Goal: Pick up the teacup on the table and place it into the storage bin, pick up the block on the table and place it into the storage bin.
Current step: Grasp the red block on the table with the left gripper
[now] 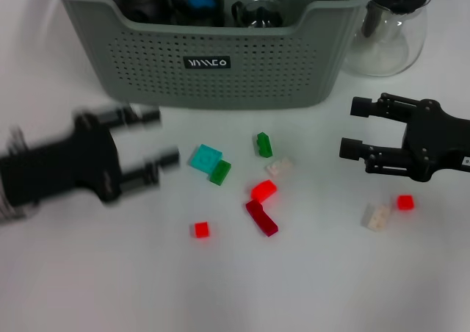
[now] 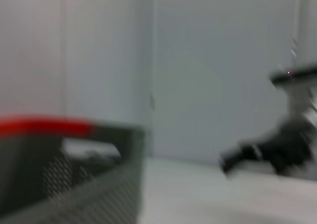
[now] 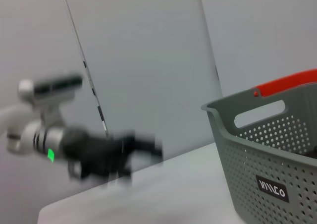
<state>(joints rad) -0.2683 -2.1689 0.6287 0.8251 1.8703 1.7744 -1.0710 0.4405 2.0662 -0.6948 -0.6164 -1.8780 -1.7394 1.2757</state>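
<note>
The grey-green storage bin (image 1: 242, 67) stands at the back of the table, and also shows in the wrist views (image 2: 74, 179) (image 3: 270, 149). Dark and glassy items lie inside it. No teacup shows on the table. Several blocks lie in front of the bin: a cyan block (image 1: 205, 157), two green blocks (image 1: 219, 172) (image 1: 264, 145), a red block (image 1: 263, 191) and a dark red one (image 1: 261, 217). My left gripper (image 1: 158, 139) is open and empty, blurred, just left of the cyan block. My right gripper (image 1: 354, 128) is open and empty at the right.
A clear glass pitcher (image 1: 389, 31) stands right of the bin. More loose blocks: a small red one (image 1: 200, 230) near the front, whitish ones (image 1: 279, 166) (image 1: 376, 217) and a red one (image 1: 405, 203) below the right gripper.
</note>
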